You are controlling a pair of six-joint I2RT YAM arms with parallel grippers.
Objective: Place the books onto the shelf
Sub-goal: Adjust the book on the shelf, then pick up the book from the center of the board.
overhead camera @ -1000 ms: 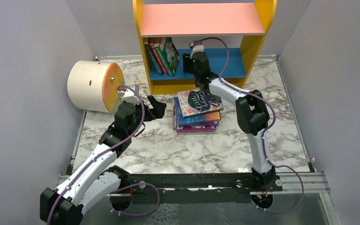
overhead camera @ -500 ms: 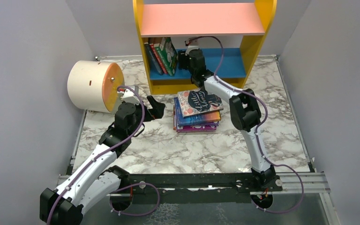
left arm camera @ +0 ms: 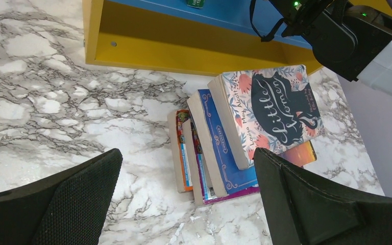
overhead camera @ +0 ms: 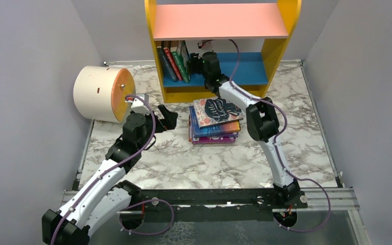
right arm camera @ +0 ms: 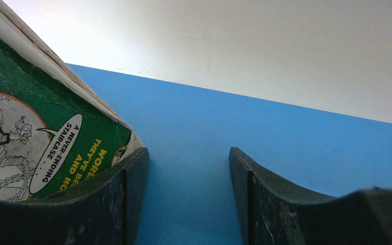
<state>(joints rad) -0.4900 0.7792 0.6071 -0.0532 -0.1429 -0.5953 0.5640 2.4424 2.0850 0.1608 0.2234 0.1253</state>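
The shelf (overhead camera: 278, 30) is a flat-panel bookcase with smooth, matte boards: yellow side panels, a pink upper board (overhead camera: 219, 20) and a blue lower board (overhead camera: 247, 69). It stands at the far edge of a table (overhead camera: 184, 158) with a glossy white-and-grey marble pattern. To the left of the shelf lies a cream cylinder (overhead camera: 99, 93) on its side, its flat orange end facing the shelf.

Books, location 1: a few thin paperbacks (overhead camera: 176, 61) stand on edge at the left end of the blue board, slightly tilted. The spines are dark blue, red and green. The outermost is a green book (right arm camera: 41, 138) with a white cartoon drawing and yellow lettering on its cover; its cover edge looks worn.

Books, location 2: a loose stack (overhead camera: 215, 122) lies flat on the table just in front of the shelf. The books are offset from one another. The top book (left arm camera: 278, 109) has a pale floral cover with a dark oval and the title "Little Women". A blue cover lies beneath it, with orange and purple edges lower down.

Right gripper (right arm camera: 189, 158): inside the shelf, above the blue board, beside the standing books. Its jaws are parted with only bare blue board between them. The green cover rests against the outer face of one finger (right arm camera: 127, 194).

Left gripper (left arm camera: 189, 173): in front of the shelf, left of the stack, above the table. Its black, textured fingers (left arm camera: 76, 199) are spread wide and hold nothing.
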